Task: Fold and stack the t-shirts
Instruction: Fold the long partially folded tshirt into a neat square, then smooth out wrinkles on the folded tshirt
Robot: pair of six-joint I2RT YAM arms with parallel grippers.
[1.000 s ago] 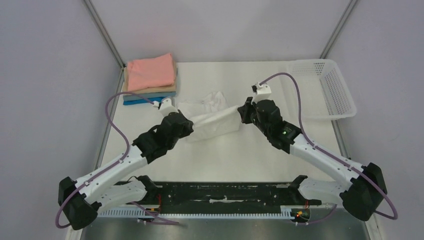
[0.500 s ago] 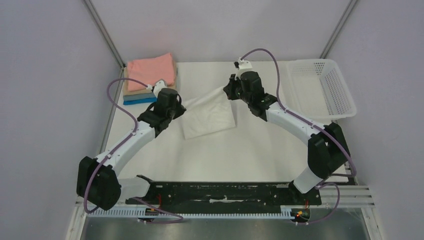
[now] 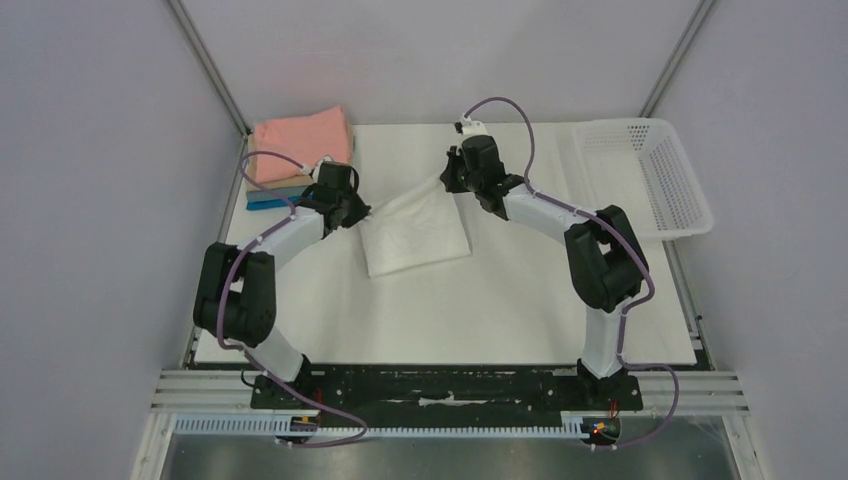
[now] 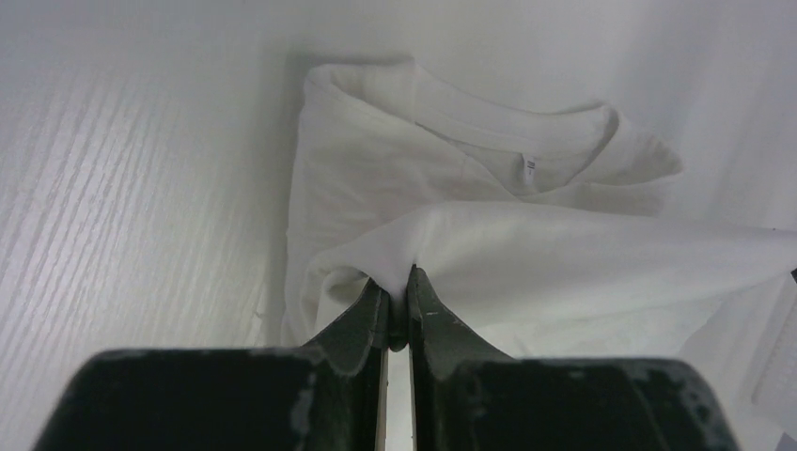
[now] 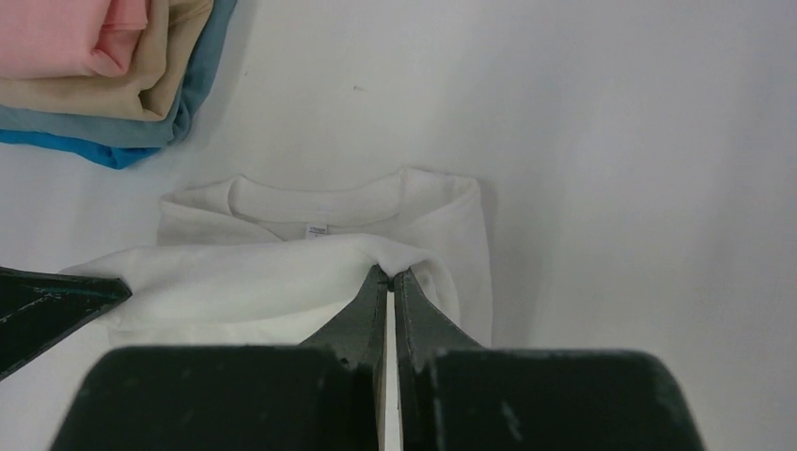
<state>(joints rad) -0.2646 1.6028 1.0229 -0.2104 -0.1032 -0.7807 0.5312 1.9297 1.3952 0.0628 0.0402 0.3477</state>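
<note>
Thin, wrinkly white shirt pinched by left gripper and right gripper; folded stack at ten o'clock

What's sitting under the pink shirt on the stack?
Under the pink shirt lie a tan shirt, a grey-blue shirt and a bright blue shirt, only edges showing. Their upper faces are covered.

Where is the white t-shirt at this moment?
In the top view the white t-shirt lies mid-table, its lifted edge pinched by the left gripper and right gripper, just right of the folded shirt stack.
</note>
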